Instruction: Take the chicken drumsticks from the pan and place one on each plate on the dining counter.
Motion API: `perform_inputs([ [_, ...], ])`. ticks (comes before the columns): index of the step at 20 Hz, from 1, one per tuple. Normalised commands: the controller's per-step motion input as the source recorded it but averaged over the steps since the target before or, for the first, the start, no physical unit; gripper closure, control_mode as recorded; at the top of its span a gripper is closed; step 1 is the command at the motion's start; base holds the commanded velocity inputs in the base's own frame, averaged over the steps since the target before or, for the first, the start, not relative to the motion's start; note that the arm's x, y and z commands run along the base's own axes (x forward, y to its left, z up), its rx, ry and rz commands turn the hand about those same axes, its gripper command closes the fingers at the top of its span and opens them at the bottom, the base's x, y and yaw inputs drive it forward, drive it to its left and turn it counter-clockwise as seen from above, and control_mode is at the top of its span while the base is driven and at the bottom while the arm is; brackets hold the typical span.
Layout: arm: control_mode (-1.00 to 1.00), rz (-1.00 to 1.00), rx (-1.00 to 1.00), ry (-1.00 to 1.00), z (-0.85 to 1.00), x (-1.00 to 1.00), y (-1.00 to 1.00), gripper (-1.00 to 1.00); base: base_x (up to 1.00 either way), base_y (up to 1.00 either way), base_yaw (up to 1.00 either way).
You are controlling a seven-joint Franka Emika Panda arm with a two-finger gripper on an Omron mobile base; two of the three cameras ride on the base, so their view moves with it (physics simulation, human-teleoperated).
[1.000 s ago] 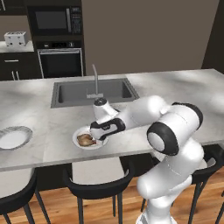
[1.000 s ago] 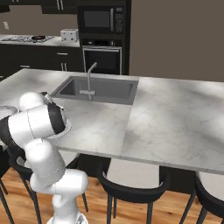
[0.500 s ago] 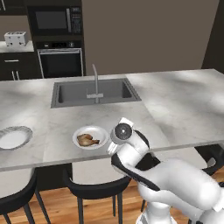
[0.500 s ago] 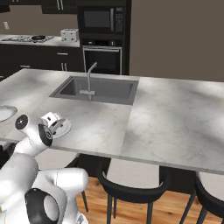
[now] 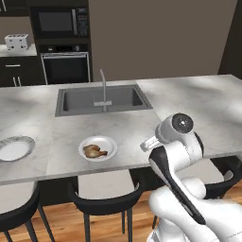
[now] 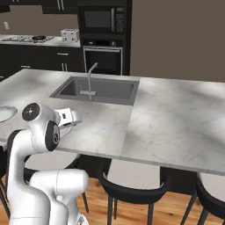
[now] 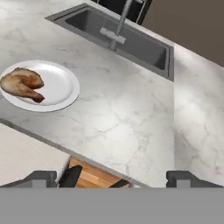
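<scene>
One golden-brown chicken drumstick [image 5: 94, 151] [image 7: 22, 83] lies on a white plate [image 5: 109, 143] [image 7: 61, 87] near the front edge of the dining counter [image 5: 189, 104] [image 7: 131, 118]. A second white plate [image 5: 14, 149] [image 6: 3, 113] sits bare at the counter's left end. My gripper [image 7: 113, 179] [image 5: 149, 143] [image 6: 70, 118] is open and holds nothing. It hangs at the counter's front edge, to the right of the plate with the drumstick and apart from it. The black pan [image 6: 38, 38] rests on the stove far back on the left.
An inset sink [image 5: 104, 99] [image 7: 131, 39] with a faucet [image 5: 103, 87] lies behind the plates. Black stools [image 5: 106, 201] [image 6: 132, 184] stand under the counter's front edge. An oven [image 5: 66, 66] and a toaster [image 6: 69, 35] line the back wall.
The arm has pulled back from above the near plate to the counter's front edge and folded low. The drumstick stays on the plate, and the jaws stay open.
</scene>
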Motion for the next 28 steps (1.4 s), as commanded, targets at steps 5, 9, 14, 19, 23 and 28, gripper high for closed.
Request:
perform_inputs([
  [5, -1.00, -0.19, 0.39, -0.07, 0.40, -0.90, -1.00, -1.00, 0.00, 0.00, 0.00],
  [9, -1.00, -0.25, 0.26, -0.17, 0.02, -1.00, -0.71, -1.00, 0.00, 0.00, 0.00],
  [14, -1.00, -0.27, 0.02, -0.27, 0.00, -0.94, 0.39, -1.00, 0.00, 0.00, 0.00],
  [19, 1.00, 0.00, 0.00, 0.00, 0.00, 0.00, 0.00, -1.00, -0.49, 1.00, -0.19],
  [23, 1.00, 0.00, 0.00, 0.00, 0.00, 0.00, 0.00, -1.00, -0.40, 1.00, -0.04],
  [28, 1.00, 0.00, 0.00, 0.00, 0.00, 0.00, 0.00, -1.00, -0.55, 1.00, 0.00],
])
